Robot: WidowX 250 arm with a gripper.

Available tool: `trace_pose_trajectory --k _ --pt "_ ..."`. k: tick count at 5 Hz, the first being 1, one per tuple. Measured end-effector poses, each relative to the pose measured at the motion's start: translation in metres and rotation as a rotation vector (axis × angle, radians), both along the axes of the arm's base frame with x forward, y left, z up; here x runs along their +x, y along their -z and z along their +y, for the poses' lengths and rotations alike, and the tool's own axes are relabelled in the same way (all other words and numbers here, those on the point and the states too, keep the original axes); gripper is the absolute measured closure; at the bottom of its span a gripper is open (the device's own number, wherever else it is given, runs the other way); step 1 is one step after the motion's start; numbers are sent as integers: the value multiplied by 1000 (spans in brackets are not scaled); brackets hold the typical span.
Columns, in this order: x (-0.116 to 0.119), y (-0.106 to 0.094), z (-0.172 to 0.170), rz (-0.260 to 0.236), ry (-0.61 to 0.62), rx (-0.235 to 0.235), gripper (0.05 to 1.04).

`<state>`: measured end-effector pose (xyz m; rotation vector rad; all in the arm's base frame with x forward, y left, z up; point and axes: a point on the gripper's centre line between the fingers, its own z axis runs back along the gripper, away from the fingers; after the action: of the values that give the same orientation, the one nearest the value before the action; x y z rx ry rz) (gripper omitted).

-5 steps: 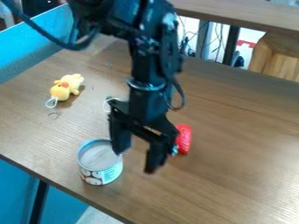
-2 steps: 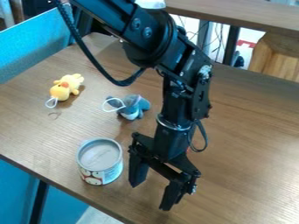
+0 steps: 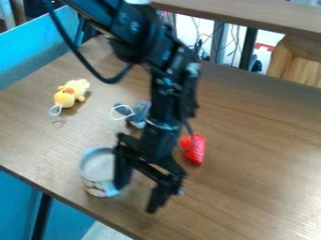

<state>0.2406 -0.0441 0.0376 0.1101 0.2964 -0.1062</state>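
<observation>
My black gripper [image 3: 138, 192] hangs open over the front of the wooden table, tilted, with nothing between its fingers. Its left finger overlaps the right side of an open-topped can [image 3: 97, 168] with a light printed label; whether they touch I cannot tell. To the right of the gripper lies a shiny red object [image 3: 194, 148]. A blue-grey plush toy [image 3: 136, 116] with a white loop is behind the gripper, partly covered by the arm. At the left of the table lies a yellow plush toy [image 3: 71, 93] with a white loop.
The wooden table [image 3: 251, 154] has its front edge running diagonally just below the can. A blue panel [image 3: 37, 51] borders it at the back left. Behind stand a wooden ledge [image 3: 251, 18], dark posts and cables.
Over the last second the gripper swung toward the front right, then back left toward the can. The can appears shifted or tipped slightly left. The red object is uncovered again.
</observation>
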Motion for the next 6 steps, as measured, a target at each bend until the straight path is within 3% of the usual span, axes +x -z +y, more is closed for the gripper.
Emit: trace_pose_trajectory --k 2,4,5,6 --pt "0 10 58 57 -136 -26 82" --pt "-11 6 82 117 -172 -39 83" --pt "-10 0 97 126 -190 -27 83" --pt "-10 -5 109 105 -217 -26 82"
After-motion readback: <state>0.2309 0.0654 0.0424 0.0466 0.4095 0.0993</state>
